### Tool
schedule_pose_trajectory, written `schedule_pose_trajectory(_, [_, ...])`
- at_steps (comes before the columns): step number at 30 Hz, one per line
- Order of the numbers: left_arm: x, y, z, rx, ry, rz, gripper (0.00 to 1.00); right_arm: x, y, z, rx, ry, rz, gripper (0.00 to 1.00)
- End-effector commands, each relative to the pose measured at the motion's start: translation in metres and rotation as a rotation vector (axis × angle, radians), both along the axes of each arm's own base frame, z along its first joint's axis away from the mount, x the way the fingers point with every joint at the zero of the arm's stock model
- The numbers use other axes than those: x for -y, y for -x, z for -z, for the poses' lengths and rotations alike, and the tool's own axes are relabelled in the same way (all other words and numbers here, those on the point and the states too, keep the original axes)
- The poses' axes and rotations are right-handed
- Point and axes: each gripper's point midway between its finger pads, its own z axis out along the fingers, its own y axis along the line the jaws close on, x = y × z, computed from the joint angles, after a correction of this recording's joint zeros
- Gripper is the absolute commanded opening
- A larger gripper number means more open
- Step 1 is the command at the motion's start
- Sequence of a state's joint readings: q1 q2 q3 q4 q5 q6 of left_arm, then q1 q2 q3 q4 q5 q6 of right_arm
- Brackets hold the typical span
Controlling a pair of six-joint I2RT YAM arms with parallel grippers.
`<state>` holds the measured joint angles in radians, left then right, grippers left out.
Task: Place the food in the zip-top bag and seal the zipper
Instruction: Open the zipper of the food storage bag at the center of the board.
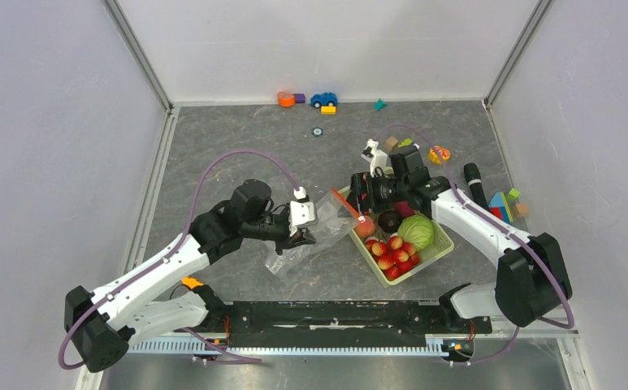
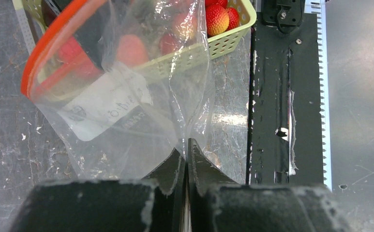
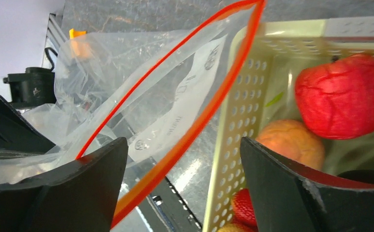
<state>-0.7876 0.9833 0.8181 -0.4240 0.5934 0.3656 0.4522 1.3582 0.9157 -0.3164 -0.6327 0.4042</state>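
Note:
The clear zip-top bag (image 1: 320, 234) lies left of the pale green basket (image 1: 440, 248), its mouth raised toward the basket. My left gripper (image 1: 304, 236) is shut on the bag's plastic (image 2: 127, 101), and the fingertips (image 2: 190, 151) pinch a fold. The red-orange zipper (image 2: 47, 46) arcs open. My right gripper (image 1: 359, 199) is open at the bag's mouth, and the zipper strip (image 3: 194, 130) runs between its fingers (image 3: 102, 166). The food sits in the basket: green cabbage (image 1: 416, 231), little apples (image 1: 393, 253), a peach (image 3: 291, 142), a dark plum (image 1: 389, 219), a red fruit (image 3: 344, 96) and a strawberry (image 3: 243, 205).
A toy car (image 1: 323, 99) and coloured blocks (image 1: 286, 99) lie along the back wall. More blocks (image 1: 501, 203) and a black cylinder (image 1: 473, 183) lie at the right. A black rail (image 1: 335, 313) runs along the near edge. The basket wall (image 3: 243, 111) is beside my right finger.

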Motion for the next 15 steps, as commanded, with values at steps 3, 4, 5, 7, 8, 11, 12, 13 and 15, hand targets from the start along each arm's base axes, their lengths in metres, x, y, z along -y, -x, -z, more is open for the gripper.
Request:
schedule_pose_trajectory(3, [0.004, -0.006, -0.017, 0.117, 0.065, 0.017, 0.07, -0.023, 0.016, -0.01, -0.002, -0.069, -0.078, 0.77])
schedule_pose_trajectory(4, [0.004, -0.005, -0.017, 0.115, 0.069, 0.019, 0.07, -0.026, 0.018, -0.012, 0.001, -0.089, -0.081, 0.67])
schedule_pose_trajectory(5, [0.004, -0.005, -0.019, 0.117, 0.076, 0.016, 0.07, -0.029, 0.018, -0.016, 0.011, -0.109, -0.082, 0.59])
schedule_pose_trajectory(7, [0.003, -0.005, -0.019, 0.11, 0.081, 0.001, 0.07, -0.034, 0.02, -0.024, 0.028, -0.144, -0.095, 0.46])
schedule_pose_trajectory(8, [0.003, -0.005, -0.02, 0.111, 0.087, -0.003, 0.07, -0.036, 0.021, -0.028, 0.036, -0.161, -0.101, 0.4])
schedule_pose_trajectory(11, [0.003, -0.003, -0.022, 0.107, 0.104, -0.008, 0.08, -0.04, 0.019, -0.045, 0.065, -0.201, -0.105, 0.17])
schedule_pose_trajectory(12, [0.002, -0.003, -0.022, 0.107, 0.11, -0.009, 0.09, -0.041, 0.017, -0.051, 0.084, -0.207, -0.103, 0.09])
schedule_pose_trajectory(13, [0.002, -0.002, -0.023, 0.106, 0.116, -0.011, 0.09, -0.04, 0.015, -0.058, 0.111, -0.212, -0.099, 0.0])
schedule_pose_trajectory(15, [0.001, -0.001, -0.026, 0.104, 0.133, -0.022, 0.17, -0.039, 0.009, -0.069, 0.178, -0.211, -0.092, 0.0])
